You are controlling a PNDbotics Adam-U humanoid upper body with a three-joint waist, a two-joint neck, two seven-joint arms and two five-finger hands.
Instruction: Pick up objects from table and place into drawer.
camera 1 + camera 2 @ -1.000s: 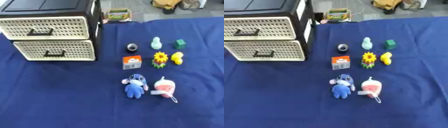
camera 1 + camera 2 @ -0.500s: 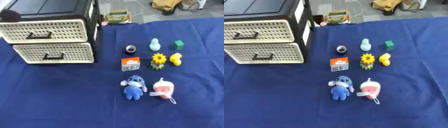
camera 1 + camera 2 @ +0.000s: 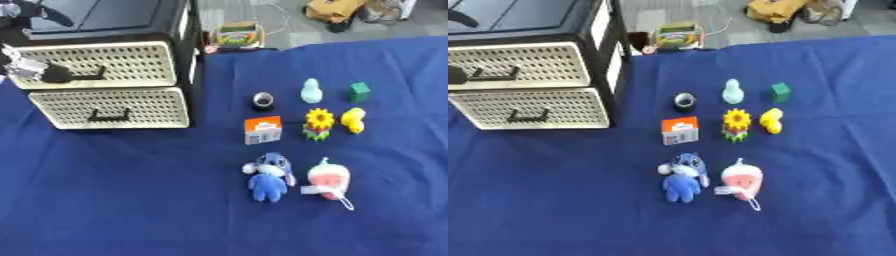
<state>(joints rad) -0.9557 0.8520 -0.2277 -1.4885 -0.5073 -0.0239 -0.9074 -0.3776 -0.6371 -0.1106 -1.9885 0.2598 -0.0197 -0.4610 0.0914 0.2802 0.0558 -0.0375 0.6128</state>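
A black cabinet [image 3: 179, 30] stands at the back left with two cream perforated drawers, both closed. My left hand [image 3: 24, 68] comes in at the left edge and sits against the front of the top drawer [image 3: 122, 62], at the left end of its black handle [image 3: 83, 76]. Laid out on the blue cloth are a black ring [image 3: 262, 100], a pale green figure [image 3: 311, 91], a green cube [image 3: 359, 92], a yellow duck [image 3: 353, 120], a sunflower toy [image 3: 318, 123], an orange box [image 3: 262, 130], a blue plush [image 3: 269, 175] and a pink plush [image 3: 328, 178]. My right hand is out of sight.
The bottom drawer [image 3: 109, 107] has its own black handle. A colourful crayon box [image 3: 234, 36] lies beyond the cloth's far edge, with a yellow bag [image 3: 337, 9] on the floor behind. Open blue cloth [image 3: 114, 200] stretches across the front and right.
My left hand has come in from the upper left and dropped to the top drawer's handle. The toys and both drawers have stayed where they were.
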